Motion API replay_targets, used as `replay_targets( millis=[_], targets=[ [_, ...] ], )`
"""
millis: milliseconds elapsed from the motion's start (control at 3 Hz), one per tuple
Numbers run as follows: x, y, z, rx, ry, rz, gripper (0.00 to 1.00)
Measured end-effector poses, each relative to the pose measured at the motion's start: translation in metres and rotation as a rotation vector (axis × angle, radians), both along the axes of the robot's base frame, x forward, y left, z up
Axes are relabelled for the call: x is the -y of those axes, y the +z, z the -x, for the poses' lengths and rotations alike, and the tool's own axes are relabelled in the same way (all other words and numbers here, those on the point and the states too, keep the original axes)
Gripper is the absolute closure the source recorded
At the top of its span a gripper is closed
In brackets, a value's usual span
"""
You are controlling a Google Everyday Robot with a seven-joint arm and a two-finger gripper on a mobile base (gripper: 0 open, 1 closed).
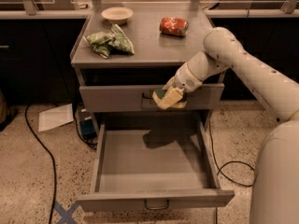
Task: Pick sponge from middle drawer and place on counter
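Note:
My gripper (169, 98) is shut on the sponge (161, 94), which shows a dark green face over yellow foam. I hold it in the air above the back of the open middle drawer (154, 160), in front of the closed top drawer's face. The drawer's grey floor shows only the sponge's shadow. The counter (145, 41) is the grey cabinet top behind and above the gripper.
On the counter lie light-green snack bags (108, 42), a small beige bowl (117, 15) and a red can (174, 26). Cables, a paper sheet (56, 117) and a blue box (85, 123) sit on the floor to the left. My white arm (243, 73) reaches in from the right.

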State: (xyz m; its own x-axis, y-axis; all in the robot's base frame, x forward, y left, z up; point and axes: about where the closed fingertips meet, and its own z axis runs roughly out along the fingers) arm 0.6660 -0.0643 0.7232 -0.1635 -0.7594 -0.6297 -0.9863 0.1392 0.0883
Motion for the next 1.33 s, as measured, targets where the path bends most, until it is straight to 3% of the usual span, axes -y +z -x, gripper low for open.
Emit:
replay_targets(
  millis=[333,667,1000,1333],
  targets=[
    [0.007,0.037,-0.002,0.043,-0.002,0.001,1.0],
    [0.007,0.062,-0.026,0.078,0.013,-0.007,1.0],
    [-0.006,0.073,-0.045,0.053,0.061,-0.025,1.0],
    [0.0,0.098,-0.056,0.099,0.052,-0.038,1.0]
  ],
)
